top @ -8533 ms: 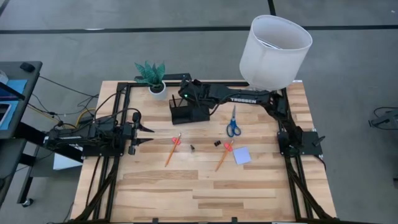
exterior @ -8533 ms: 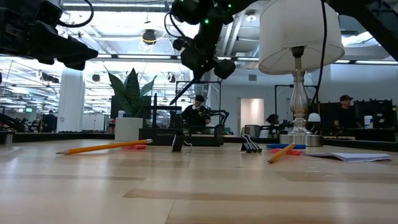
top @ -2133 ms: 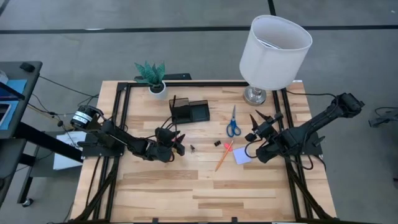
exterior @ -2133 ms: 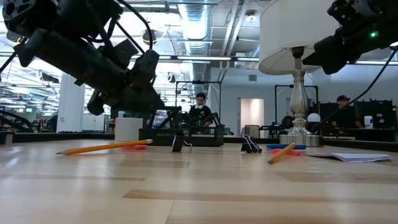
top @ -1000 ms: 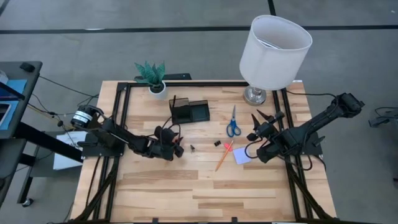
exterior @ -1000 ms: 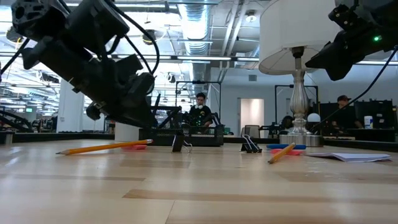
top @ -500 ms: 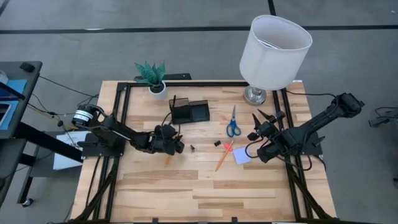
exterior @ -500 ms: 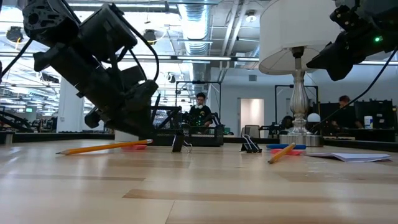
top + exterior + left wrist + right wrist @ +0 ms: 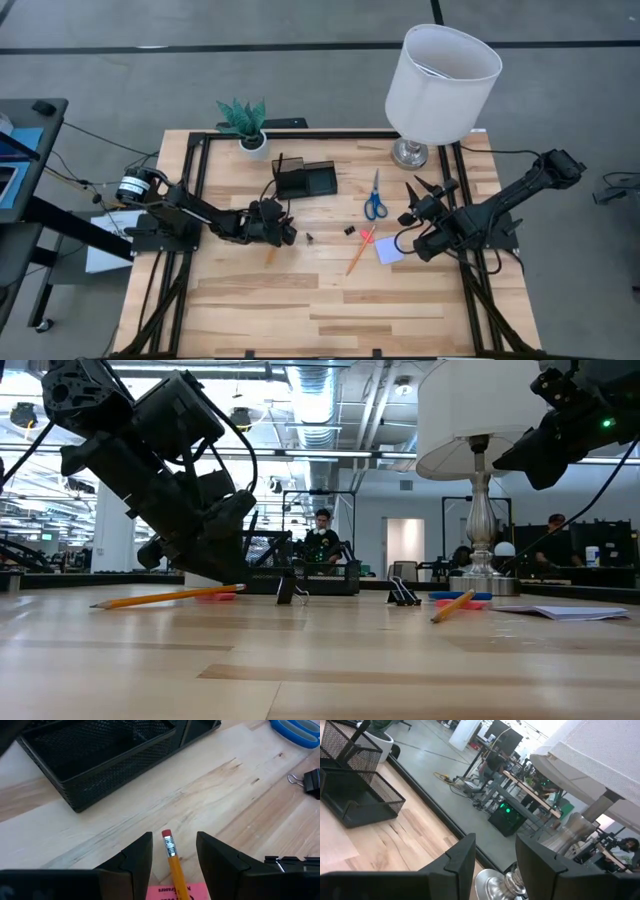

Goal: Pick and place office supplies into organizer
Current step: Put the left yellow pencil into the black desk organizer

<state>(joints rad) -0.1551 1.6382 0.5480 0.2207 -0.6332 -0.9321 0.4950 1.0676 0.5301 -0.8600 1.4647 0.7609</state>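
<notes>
Down by the organizer [image 9: 305, 180], the left gripper [image 9: 172, 851] sits low over the table [image 9: 330, 310], its fingers [image 9: 137, 857] spread open on either side of an orange pencil [image 9: 175, 865], not yet closed on it. That pencil's eraser end points toward the organizer's mesh wall, a pink eraser [image 9: 172, 892] under it. Scissors [image 9: 375, 198], a black clip [image 9: 350, 230], a second pencil [image 9: 357, 252] and the blue note pad [image 9: 388, 250] lie on the organizer's lamp side. Beyond them the right gripper [image 9: 420, 192] hangs raised near the lamp [image 9: 440, 75] base, jaws apart and holding nothing.
</notes>
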